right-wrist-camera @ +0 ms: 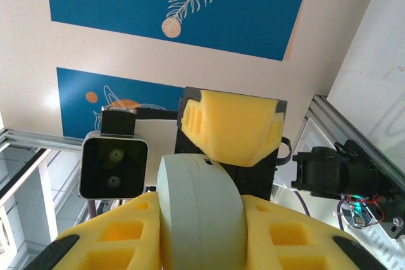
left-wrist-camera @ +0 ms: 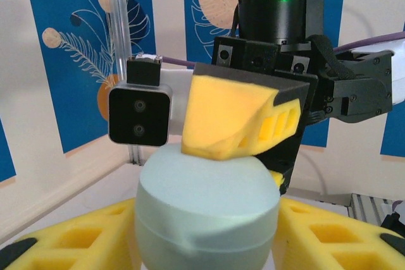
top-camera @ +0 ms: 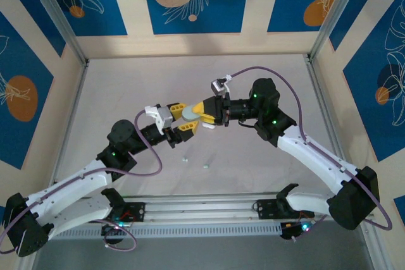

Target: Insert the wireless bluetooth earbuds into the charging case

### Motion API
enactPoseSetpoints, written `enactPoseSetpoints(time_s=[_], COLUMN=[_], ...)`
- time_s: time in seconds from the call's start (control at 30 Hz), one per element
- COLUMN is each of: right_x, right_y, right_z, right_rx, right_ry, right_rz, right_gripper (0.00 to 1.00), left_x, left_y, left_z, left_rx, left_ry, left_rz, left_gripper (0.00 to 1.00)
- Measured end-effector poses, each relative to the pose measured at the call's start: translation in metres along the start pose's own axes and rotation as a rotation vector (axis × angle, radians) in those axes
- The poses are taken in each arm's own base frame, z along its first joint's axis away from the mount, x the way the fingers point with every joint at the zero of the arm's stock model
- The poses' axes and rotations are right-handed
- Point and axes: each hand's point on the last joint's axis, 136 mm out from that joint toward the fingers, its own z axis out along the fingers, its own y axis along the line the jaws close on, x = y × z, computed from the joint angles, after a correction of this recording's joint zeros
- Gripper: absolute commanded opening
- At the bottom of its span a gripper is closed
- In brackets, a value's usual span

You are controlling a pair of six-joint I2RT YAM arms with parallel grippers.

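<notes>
A pale green pebble-shaped charging case point(top-camera: 190, 113) hangs in mid-air above the table's middle, with both grippers on it. My left gripper point(top-camera: 185, 117) is shut on the case point(left-wrist-camera: 209, 200) from the left, a yellow finger point(left-wrist-camera: 329, 232) on each side. My right gripper point(top-camera: 198, 114) is shut on the same case point(right-wrist-camera: 199, 213) from the right, and one of its fingers point(left-wrist-camera: 231, 115) presses on the top. The case's seam looks closed. Two tiny pale earbuds point(top-camera: 184, 159) point(top-camera: 206, 166) lie on the table below, apart from both grippers.
The grey tabletop point(top-camera: 266, 80) is walled by an aluminium frame point(top-camera: 323, 86) and blue patterned panels. A rail point(top-camera: 202, 210) runs along the near edge between the arm bases. Each wrist view faces the other arm's camera point(left-wrist-camera: 139, 115) point(right-wrist-camera: 114, 165).
</notes>
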Motion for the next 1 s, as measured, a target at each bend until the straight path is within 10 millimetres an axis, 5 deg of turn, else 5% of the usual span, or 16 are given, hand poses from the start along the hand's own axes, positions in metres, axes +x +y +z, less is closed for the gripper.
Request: enactPoseSetpoints(time_s=[0.5,1.0], right_x=[-0.0006,-0.0002], right_y=[0.0010,-0.0023], right_z=[-0.0005,-0.0023], right_rx=[-0.009,-0.006], right_ry=[-0.004,-0.010], right_rz=[0.000,0.003], right_gripper=[0.22,0.25], left_x=[0.0004,0.0029], left_y=[0.0000,0.0002], left_z=[0.0001,0.0004], left_rx=[0.000,0.000], left_ry=[0.001,0.010], left_rz=[-0.001,-0.004], left_gripper=[0.52,0.37])
